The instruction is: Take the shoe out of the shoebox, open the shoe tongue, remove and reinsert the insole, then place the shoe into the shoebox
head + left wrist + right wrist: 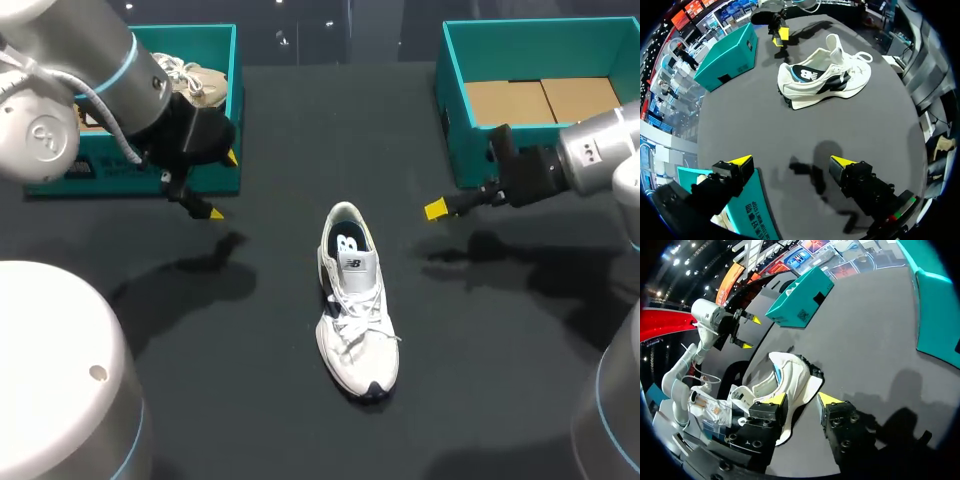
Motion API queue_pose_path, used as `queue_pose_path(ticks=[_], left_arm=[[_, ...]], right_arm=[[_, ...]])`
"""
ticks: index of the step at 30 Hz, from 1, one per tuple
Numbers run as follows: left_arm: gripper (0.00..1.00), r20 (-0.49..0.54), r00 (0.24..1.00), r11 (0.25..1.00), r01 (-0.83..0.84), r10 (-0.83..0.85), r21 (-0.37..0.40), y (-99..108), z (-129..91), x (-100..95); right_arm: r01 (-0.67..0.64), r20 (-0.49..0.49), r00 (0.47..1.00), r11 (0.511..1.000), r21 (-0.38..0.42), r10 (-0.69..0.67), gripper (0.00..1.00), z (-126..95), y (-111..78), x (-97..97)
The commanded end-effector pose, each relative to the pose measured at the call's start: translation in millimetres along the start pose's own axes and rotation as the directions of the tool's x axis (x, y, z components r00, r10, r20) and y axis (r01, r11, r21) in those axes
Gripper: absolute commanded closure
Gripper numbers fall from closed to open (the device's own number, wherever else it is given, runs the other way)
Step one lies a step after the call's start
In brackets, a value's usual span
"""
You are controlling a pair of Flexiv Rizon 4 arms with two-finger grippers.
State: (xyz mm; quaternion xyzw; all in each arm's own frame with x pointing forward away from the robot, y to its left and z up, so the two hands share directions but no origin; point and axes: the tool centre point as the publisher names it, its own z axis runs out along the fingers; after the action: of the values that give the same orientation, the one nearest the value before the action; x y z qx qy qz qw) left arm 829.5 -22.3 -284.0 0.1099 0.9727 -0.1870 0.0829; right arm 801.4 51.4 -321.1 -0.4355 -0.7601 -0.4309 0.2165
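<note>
A white shoe (356, 318) with a dark side stripe lies on its sole mid-table, toe toward the front edge, laces tied; it also appears in the left wrist view (826, 77) and the right wrist view (790, 376). My left gripper (223, 185) hangs open beside the left teal shoebox (222, 110), well away from the shoe, with nothing between its fingers (791, 161). My right gripper (436, 209) hovers to the right of the shoe's heel, near the right teal shoebox (455, 120). Its fingers (801, 399) stand partly apart and hold nothing.
A second, beige shoe (192, 78) lies in the left shoebox. The right shoebox shows a cardboard floor (540, 100). Black tabletop (250, 380) surrounds the white shoe. My arm bases fill the near corners.
</note>
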Motion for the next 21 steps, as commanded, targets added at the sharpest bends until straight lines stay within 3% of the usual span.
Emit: queue_pose_path(ticks=[1, 3, 10, 13, 21], left_arm=[[0.00, -0.012, 0.999, 0.999, -0.038, 0.038, 0.033, 11, -22, 2.2], [0.00, -0.021, 0.997, 0.996, -0.070, 0.071, 0.049, 15, -30, 0.8], [0.00, -0.041, 0.979, 0.978, -0.195, 0.198, 0.077, 32, -68, -7.6], [0.00, -0.034, 0.977, 0.976, -0.210, 0.212, 0.060, 35, -72, -8.6], [0.00, -0.034, 0.977, 0.976, -0.210, 0.212, 0.060, 35, -72, -8.6]], right_arm=[[-0.042, 0.104, 0.994, 0.998, 0.047, 0.037, 0.82, -18, 2.5, 9.9], [-0.067, 0.160, 0.985, 0.996, 0.061, 0.057, 1.00, -24, 3.7, 12.6], [-0.189, 0.354, 0.926, 0.973, 0.130, 0.133, 1.00, -38, 11.0, 30.0], [-0.285, 0.467, 0.864, 0.947, 0.146, 0.188, 1.00, -36, 14.2, 40.1], [-0.285, 0.467, 0.864, 0.947, 0.146, 0.188, 1.00, -36, 14.2, 40.1]])
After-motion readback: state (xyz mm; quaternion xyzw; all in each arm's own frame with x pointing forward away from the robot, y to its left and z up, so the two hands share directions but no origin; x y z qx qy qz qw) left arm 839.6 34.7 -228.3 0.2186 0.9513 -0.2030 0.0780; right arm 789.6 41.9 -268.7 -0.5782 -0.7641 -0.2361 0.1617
